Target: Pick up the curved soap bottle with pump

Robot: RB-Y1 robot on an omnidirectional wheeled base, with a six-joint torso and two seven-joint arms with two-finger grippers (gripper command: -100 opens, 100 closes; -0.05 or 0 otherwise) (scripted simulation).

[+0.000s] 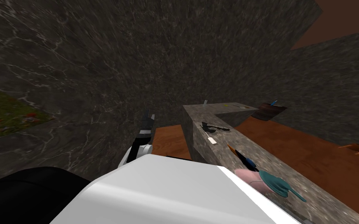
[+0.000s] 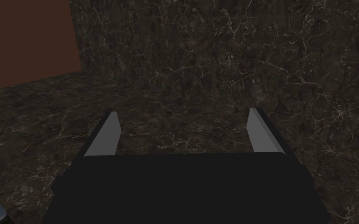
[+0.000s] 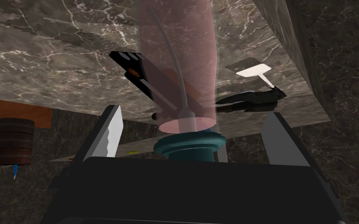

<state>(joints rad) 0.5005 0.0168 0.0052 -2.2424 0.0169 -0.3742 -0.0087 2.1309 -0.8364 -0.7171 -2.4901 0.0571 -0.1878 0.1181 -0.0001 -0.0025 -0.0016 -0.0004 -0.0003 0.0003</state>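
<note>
Item 1. Dark veined stone walls (image 1: 97,58), around much of the scene, with an opening onto grass and flowers on the left.

Item 2. Red-brown floor (image 1: 311,155), beyond the counter.

Item 3. Grey stone counter (image 1: 264,157), L-shaped and running away to the far wall. It carries most of the smaller items.

Item 4. Left gripper (image 2: 183,111), raised ahead of the chest on the left, well apart from the counter's items. Its fingers are spread and hold nothing, facing dark stone.

Item 5. Right gripper (image 3: 194,111), at the near end of the counter. Its fingers are spread wide, one to each side of the bottle, with a clear gap between each blade and the bottle's sides.

Item 6. Soap bottle (image 3: 178,58), with a translucent pink body and an inner tube visible. It stands between the right fingers on the near end of the counter. Its teal pump collar (image 3: 190,144) lies closest to the gripper's dark box, and the body runs away from it. Whether it stands upright cannot be told.

Item 7. Brown round tub (image 3: 11,142), off to one side, well apart from the bottle.

Item 8. Flat black piece with an orange spot (image 3: 136,74), on the counter just behind the bottle.

Item 9. Black object (image 3: 249,100), beside a white-headed tool (image 3: 254,71), farther along the counter.
</note>
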